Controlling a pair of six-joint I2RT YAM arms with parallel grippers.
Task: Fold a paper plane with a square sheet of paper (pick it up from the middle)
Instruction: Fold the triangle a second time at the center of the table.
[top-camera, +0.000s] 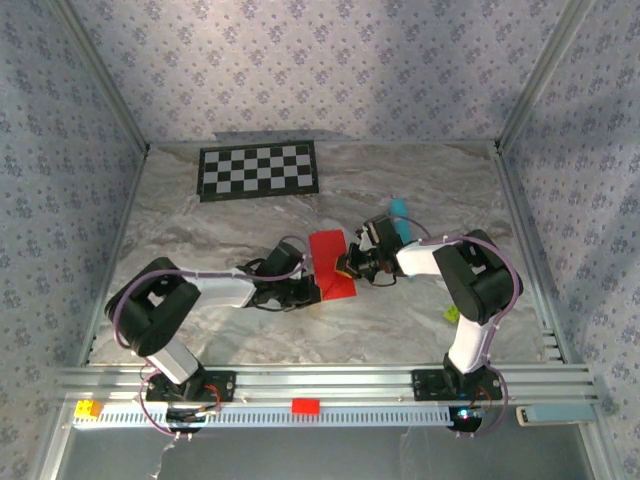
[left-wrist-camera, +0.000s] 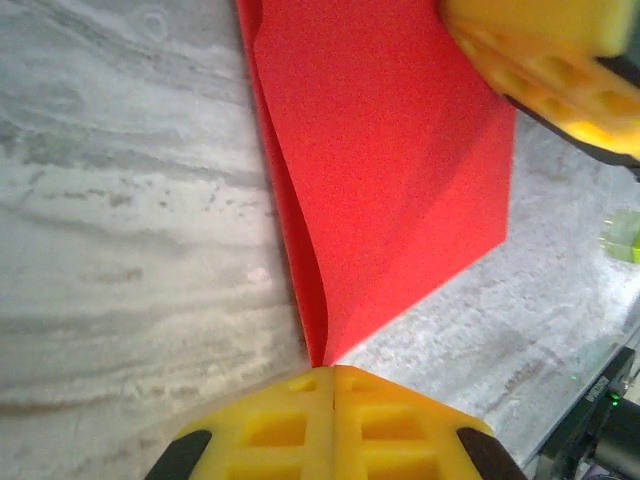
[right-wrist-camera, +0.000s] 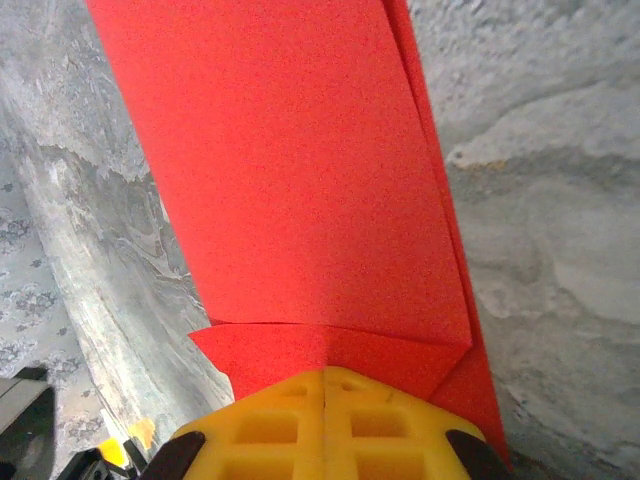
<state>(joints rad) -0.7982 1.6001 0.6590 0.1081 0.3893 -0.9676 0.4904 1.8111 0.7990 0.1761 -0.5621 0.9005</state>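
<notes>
Finding 1, left claw (left-wrist-camera: 333, 375): its fingers are pressed together on a corner of the square sheet of paper (top-camera: 330, 262). Two red layers meet in a point right at the fingertips and spread apart further ahead of the claw. The grip sits at the very tip, which I judge is meant to pin the layers so they cannot slip against each other.

Finding 2, right claw (right-wrist-camera: 323, 375): it is clamped on the right side of the same sheet. A narrow flap is creased across the paper just ahead of its fingertips, and the long red panel runs straight away from the claw.

Finding 3, position: the sheet lies between the two claws, which face each other, one at a near corner and one partway along the right side, over the middle of the marbled surface (top-camera: 400, 190). The near edges look raised off the surface, though whether the middle rests on it cannot be told.

Assessment: holding a corner and one side keeps the thin paper taut and aligned for creasing. The sheet is partly folded, with no dart shape yet
</notes>
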